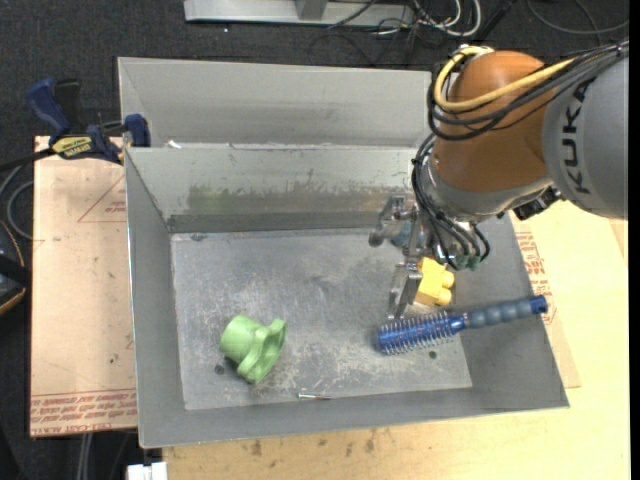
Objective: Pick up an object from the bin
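A yellow block (436, 286) is seen right at the gripper (413, 294), just above the blue hairbrush (450, 325) (whether it is clamped cannot be told).

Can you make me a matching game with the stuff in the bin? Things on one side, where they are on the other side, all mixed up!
Things:
1. green toy
2. blue brush
3. yellow block

Places:
A. right beside the pincer, just above the brush's bristles
B. all alone at the front left of the bin
C. lying flat at the front right, handle pointing at the right wall

Right pairs: 1-B, 2-C, 3-A
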Action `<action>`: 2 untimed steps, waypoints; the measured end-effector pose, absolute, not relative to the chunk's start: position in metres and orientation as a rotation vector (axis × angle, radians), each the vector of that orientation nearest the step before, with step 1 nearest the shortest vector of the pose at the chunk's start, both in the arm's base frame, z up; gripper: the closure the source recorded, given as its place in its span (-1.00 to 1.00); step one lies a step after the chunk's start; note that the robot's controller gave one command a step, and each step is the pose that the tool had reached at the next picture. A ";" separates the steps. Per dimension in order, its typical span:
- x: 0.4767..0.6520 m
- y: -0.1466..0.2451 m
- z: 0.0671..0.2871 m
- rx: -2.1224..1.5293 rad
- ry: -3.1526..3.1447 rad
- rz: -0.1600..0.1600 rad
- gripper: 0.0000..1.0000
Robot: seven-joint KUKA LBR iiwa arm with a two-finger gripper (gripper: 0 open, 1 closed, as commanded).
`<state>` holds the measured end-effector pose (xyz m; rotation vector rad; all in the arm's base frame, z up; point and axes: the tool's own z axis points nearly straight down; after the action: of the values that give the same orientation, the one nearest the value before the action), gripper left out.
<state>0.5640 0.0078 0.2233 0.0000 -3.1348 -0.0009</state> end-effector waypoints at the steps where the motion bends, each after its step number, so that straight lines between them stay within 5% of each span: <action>1: 0.532 -0.050 0.153 0.028 -3.133 0.001 -1.00; 2: 0.541 -0.061 0.081 0.222 -3.130 -0.003 -1.00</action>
<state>0.5413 -0.0609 0.0805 0.2223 -3.1303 -0.0027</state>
